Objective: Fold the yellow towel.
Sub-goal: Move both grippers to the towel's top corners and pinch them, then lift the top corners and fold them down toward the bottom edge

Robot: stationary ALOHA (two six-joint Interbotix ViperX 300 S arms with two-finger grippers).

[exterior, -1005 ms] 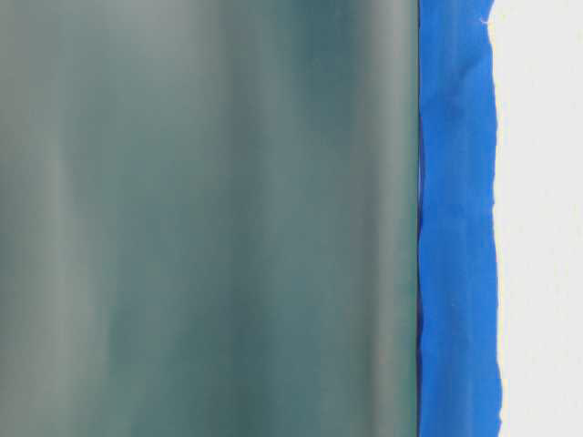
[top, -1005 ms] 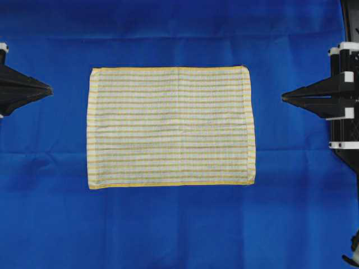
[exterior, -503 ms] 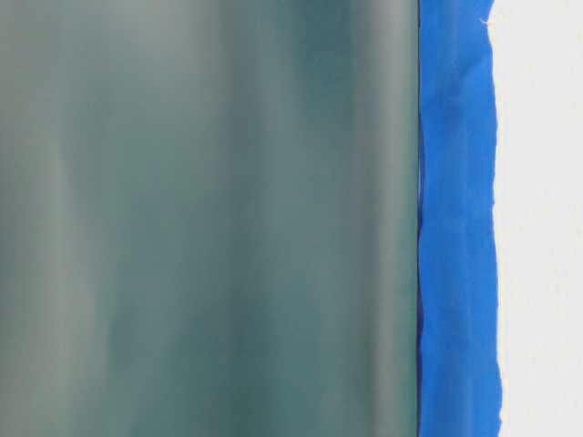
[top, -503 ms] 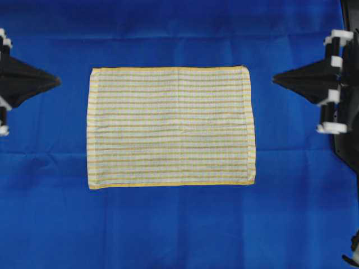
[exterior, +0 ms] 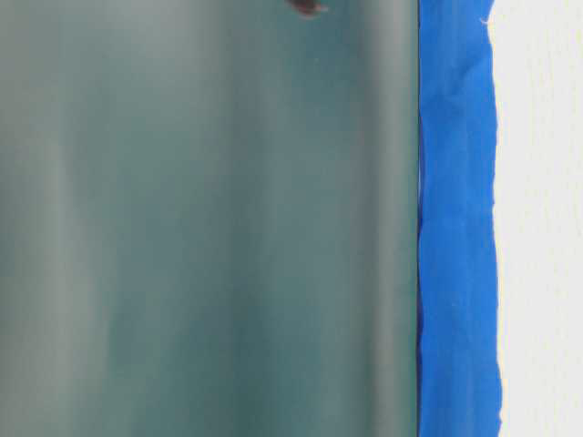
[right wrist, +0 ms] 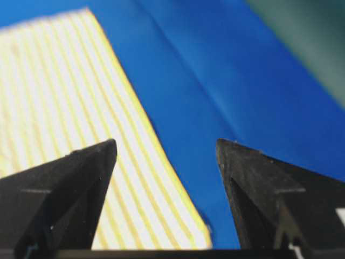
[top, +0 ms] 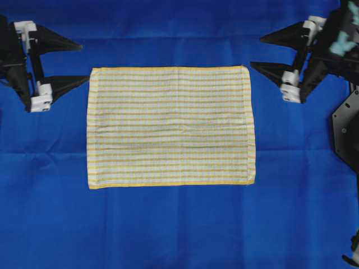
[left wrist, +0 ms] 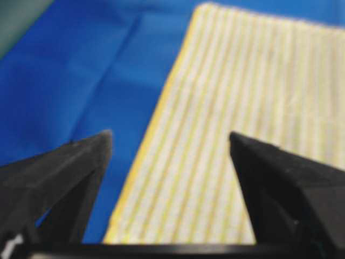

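Observation:
The yellow towel (top: pixel 171 126) lies flat and unfolded in the middle of the blue cloth, a white rectangle with fine yellow stripes and yellow hems. My left gripper (top: pixel 84 63) stands open just off the towel's far left corner, empty. My right gripper (top: pixel 256 53) is open beside the far right corner, also empty. The left wrist view shows the towel (left wrist: pixel 242 108) with its hem running between the tips of the left gripper (left wrist: pixel 170 135). From the right wrist, a corner of the towel (right wrist: pixel 64 91) sits below the right gripper (right wrist: pixel 166 143).
The large plain blue cloth (top: pixel 168 224) covers the whole table, with shallow creases. A dark part of the right arm (top: pixel 345 123) stands at the right edge. The table-level view is mostly a blurred grey-green surface beside a strip of blue cloth (exterior: pixel 455 228).
Both grippers went from shut to open. Each swung from the towel's mid-height toward its far corner and closer to the cloth's edge. The towel has not moved.

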